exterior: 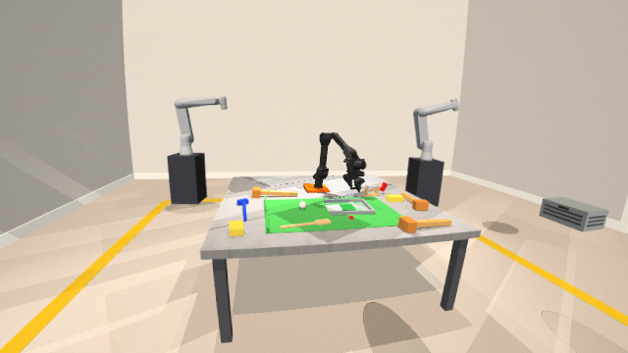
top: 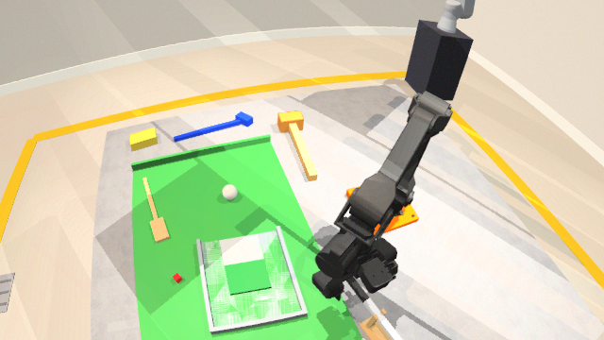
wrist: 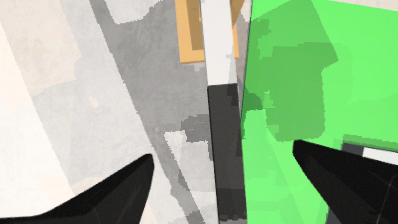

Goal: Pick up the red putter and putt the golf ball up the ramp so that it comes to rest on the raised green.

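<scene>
The putter's white shaft [top: 385,322] [wrist: 220,45] leads to a dark grip [wrist: 225,115]; its red head [exterior: 383,186] shows beyond a small wooden stand [top: 373,329] [wrist: 185,54]. My gripper [exterior: 359,189] [wrist: 223,153] is open and empty, pointing down at the grip. In the wrist view the grip runs between the spread fingers, touching neither; their exact height is unclear. The white golf ball [top: 229,192] [exterior: 302,205] lies on the green mat [top: 189,212] [exterior: 285,216]. The white ramp [top: 242,250] leads to the raised green [top: 247,278] [exterior: 347,207] inside a grey-railed frame [top: 205,288].
A wooden paddle [top: 159,229] [exterior: 321,223] and small red cube [top: 177,278] [exterior: 351,217] lie on the mat. Around it are a blue mallet [top: 212,128], orange-headed mallets [top: 291,121] [exterior: 407,225] [exterior: 420,204] and yellow blocks [top: 143,139] [exterior: 394,198]. A green wall [top: 203,152] edges the mat.
</scene>
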Tool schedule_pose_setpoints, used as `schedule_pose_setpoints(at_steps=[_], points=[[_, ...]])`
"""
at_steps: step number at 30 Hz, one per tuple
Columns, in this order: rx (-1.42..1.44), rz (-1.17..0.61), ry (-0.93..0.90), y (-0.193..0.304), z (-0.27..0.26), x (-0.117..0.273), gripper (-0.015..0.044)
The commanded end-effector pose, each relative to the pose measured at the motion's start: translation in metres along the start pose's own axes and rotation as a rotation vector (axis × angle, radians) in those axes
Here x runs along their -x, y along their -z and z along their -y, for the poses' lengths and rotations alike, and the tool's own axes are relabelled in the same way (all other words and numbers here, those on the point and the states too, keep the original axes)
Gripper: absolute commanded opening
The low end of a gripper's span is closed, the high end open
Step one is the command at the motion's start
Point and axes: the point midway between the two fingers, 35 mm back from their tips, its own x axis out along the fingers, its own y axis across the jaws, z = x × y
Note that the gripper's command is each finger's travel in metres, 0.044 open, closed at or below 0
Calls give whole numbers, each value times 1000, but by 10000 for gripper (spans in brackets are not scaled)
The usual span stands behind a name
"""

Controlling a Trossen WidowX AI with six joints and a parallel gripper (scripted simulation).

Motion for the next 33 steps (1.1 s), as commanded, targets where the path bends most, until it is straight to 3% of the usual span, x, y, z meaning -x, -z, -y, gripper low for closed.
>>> schedule_pose_setpoints(at_steps=[1,9,24,33], points=[[-5,-6,-3,3,0,-7,440],[-5,-6,-3,5,0,-16,440],[2,0,-2,4,-1,-13,46],[2,0,-2,2,0,-8,0]])
